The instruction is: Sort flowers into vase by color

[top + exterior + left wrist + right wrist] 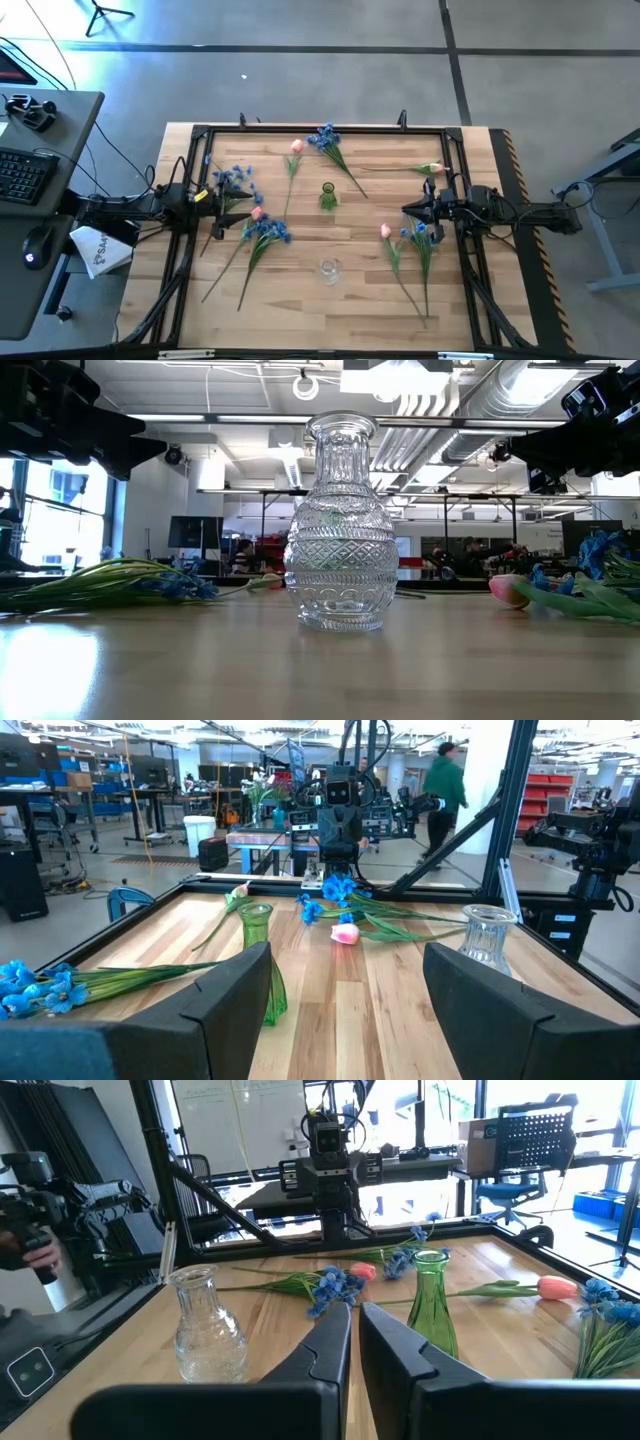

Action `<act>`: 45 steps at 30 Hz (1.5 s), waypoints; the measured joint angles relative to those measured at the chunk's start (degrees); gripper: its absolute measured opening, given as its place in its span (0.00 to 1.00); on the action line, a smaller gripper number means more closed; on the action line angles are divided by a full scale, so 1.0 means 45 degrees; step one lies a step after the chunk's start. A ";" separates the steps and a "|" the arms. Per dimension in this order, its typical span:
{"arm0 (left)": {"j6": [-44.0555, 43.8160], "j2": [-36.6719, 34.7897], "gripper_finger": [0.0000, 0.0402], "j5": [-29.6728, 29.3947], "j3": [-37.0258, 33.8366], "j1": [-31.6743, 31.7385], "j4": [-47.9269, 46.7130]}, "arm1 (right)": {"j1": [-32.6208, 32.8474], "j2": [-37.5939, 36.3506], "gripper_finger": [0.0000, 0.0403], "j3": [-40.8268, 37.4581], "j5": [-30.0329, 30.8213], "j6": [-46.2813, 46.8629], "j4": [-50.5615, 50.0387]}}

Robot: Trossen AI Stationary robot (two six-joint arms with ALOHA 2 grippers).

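Observation:
A green glass vase point(328, 195) stands mid-table and a clear cut-glass vase point(330, 270) stands nearer the near edge, large in the low view point(345, 530). Pink tulips point(296, 147) point(432, 168) point(385, 231) and blue sprays point(325, 135) point(268, 230) point(420, 232) lie flat on the wood, on both sides of the vases. My left gripper point(345, 1010) hovers open at the table's left side point(215, 197), pointing at the green vase point(258, 960). My right gripper point(355, 1340) hovers shut at the right side point(410, 210), above a tulip and a blue spray.
A black metal frame point(300, 130) runs around the table top. A desk with keyboard and mouse point(30, 180) stands off the table's left edge. A person point(445, 780) walks in the room beyond. Bare wood lies between the two vases.

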 joint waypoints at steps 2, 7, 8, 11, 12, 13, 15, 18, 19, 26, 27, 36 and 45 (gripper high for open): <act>-0.0003 0.0002 0.62 0.0003 0.0003 0.0000 0.0000 | 0.0004 -0.0002 0.06 0.0001 0.0000 0.0000 -0.0002; -0.0847 -0.0001 0.62 0.0005 0.0002 0.0002 -0.0005 | 0.0000 -0.0002 0.06 0.0004 0.0317 0.0000 0.0050; -0.1174 -0.0002 0.62 0.0005 0.0000 0.0001 -0.0008 | 0.0000 0.0002 0.06 0.0000 0.0491 0.0018 0.0118; -0.2218 -0.0001 0.62 0.0010 0.0000 0.0000 -0.0029 | -0.0005 0.0007 0.06 0.0004 0.0667 0.1884 0.1081; -0.2560 -0.0001 0.62 0.0015 0.0001 0.0002 -0.0029 | -0.0011 0.0013 0.06 0.0005 0.0810 0.2394 0.1745; -0.2932 0.0000 0.62 0.0019 0.0000 0.0000 -0.0031 | -0.0037 0.0051 0.06 0.0003 0.1029 0.2516 0.2441; -0.3626 -0.0003 0.62 0.0024 0.0003 -0.0003 -0.0034 | -0.0055 0.0164 0.06 0.0004 0.1103 0.2450 0.3642; -0.4198 -0.0002 0.62 0.0019 -0.0001 0.0002 -0.0034 | 0.0171 0.0802 0.06 0.0321 0.0579 0.2549 0.4486; -0.4260 -0.0003 0.62 0.0019 0.0003 -0.0001 -0.0039 | 0.0362 0.1203 0.06 0.0651 0.0640 0.2680 0.4492; -0.4338 -0.0003 0.62 0.0010 0.0003 -0.0003 -0.0044 | 0.2175 0.6634 0.06 0.4828 0.3014 0.4520 0.0325; -0.4337 -0.0001 0.62 0.0006 0.0003 -0.0001 -0.0044 | 0.2409 0.7562 0.06 0.5654 0.3055 0.5172 -0.0696; -0.3925 -0.0003 0.62 -0.0277 -0.0002 0.0002 -0.0005 | 0.4590 1.4528 0.23 1.1041 0.1327 1.2039 -0.7979; -0.4112 0.0002 0.62 -0.0296 0.0003 0.0002 -0.0008 | 0.6297 1.8289 0.51 1.1581 0.0011 1.7547 -0.9016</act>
